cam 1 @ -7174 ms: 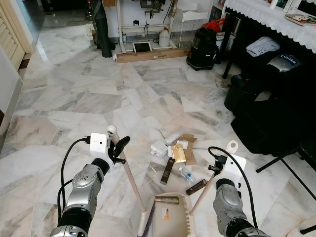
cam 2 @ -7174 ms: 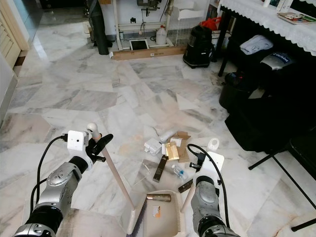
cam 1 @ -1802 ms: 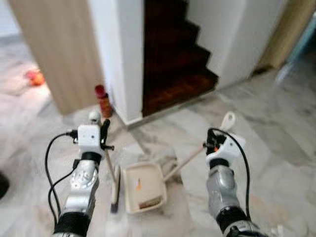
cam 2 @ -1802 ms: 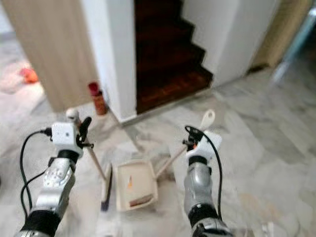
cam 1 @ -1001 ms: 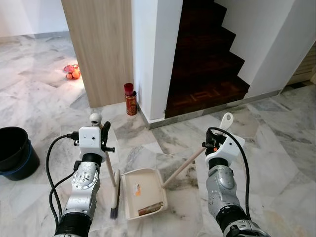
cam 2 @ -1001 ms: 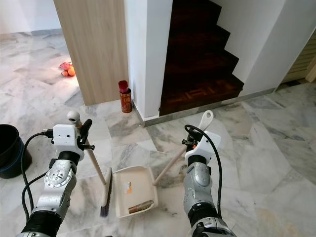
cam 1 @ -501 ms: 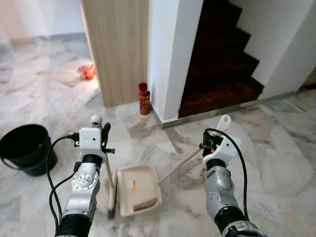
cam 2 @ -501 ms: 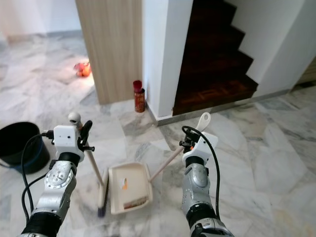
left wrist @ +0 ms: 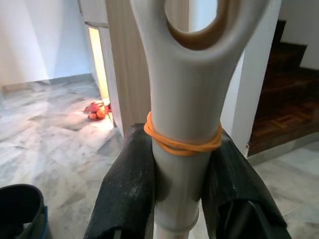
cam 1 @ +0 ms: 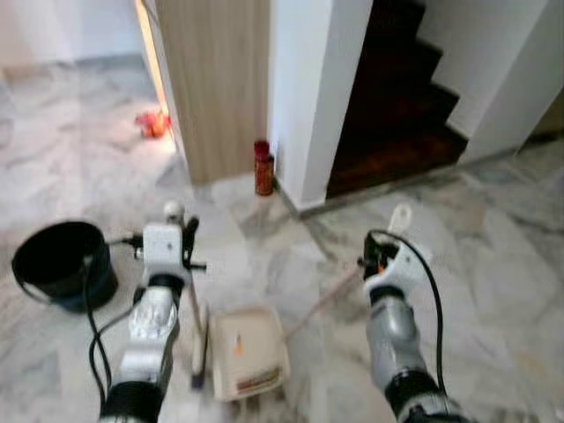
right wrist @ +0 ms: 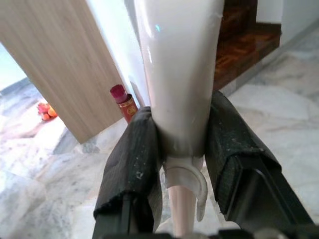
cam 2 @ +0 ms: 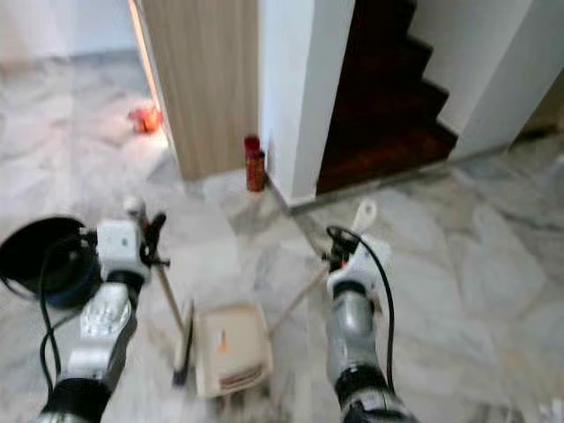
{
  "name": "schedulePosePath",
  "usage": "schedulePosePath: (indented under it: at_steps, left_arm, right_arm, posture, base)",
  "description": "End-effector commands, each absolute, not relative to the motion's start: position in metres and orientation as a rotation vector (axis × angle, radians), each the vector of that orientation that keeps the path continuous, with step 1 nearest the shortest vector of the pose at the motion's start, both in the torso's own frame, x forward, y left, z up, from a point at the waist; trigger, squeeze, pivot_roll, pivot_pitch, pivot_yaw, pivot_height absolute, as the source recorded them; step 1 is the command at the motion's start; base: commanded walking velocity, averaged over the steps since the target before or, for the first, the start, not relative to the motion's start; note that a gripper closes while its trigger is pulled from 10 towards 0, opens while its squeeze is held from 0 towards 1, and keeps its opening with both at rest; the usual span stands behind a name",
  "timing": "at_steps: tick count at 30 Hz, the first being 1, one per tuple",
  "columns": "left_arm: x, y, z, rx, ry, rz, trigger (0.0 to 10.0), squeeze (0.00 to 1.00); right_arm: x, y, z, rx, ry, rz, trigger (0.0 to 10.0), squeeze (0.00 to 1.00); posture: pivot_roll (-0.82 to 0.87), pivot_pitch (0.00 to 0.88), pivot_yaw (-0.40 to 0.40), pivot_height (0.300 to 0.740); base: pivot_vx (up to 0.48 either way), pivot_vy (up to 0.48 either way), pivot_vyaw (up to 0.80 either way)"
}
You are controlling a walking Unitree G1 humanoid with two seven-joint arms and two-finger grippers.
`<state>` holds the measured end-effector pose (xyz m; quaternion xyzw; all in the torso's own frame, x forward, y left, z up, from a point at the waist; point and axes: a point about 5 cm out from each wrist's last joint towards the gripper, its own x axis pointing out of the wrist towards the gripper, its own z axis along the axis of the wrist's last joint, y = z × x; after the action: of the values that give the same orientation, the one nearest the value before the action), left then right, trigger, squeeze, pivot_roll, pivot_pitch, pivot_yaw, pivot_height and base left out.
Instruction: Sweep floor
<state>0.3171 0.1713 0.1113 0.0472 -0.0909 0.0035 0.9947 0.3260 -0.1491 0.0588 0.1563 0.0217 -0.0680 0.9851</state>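
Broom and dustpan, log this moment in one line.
left end effector: grips broom | right end effector: grips dustpan | black bucket: robot's left

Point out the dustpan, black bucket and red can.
dustpan (cam 1: 249,352), left eye view, middle of the pan's floor
black bucket (cam 1: 55,251), left eye view, dark inside
red can (cam 1: 263,167), left eye view, its body

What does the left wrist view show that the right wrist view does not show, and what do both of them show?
Left wrist view alone: the broom handle with an orange rubber band around it, clamped in the left gripper, and part of a black bucket.

Right wrist view alone: the dustpan handle clamped in the right gripper, and a red can by the white wall.

Both: the wooden panel, orange objects on the floor, dark stairs, marble floor.
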Motion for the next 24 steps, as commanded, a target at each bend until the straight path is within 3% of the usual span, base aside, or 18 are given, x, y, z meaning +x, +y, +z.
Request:
schedulePosePath:
  at_steps: [1, 24]
  left_arm:
    - [0.3184, 0.1770, 0.1195, 0.105, -0.215, 0.019, 10.0, 0.00]
    - [0.3185, 0.1778, 0.1201, 0.109, -0.211, 0.019, 10.0, 0.00]
  right_arm:
    - [0.3333, -0.1397, 0.0727, 0.339, -0.014, -0.109, 10.0, 0.00]
    - [0.3332, -0.1396, 0.0721, 0.355, -0.010, -0.105, 10.0, 0.00]
  posture:
    - [0.07, 0.000, -0.055, 0.740]
    - [0.07, 0.000, -0.055, 0.740]
  base:
    - [0.000, 0.416, 0.00]
    - [0.000, 0.414, 0.00]
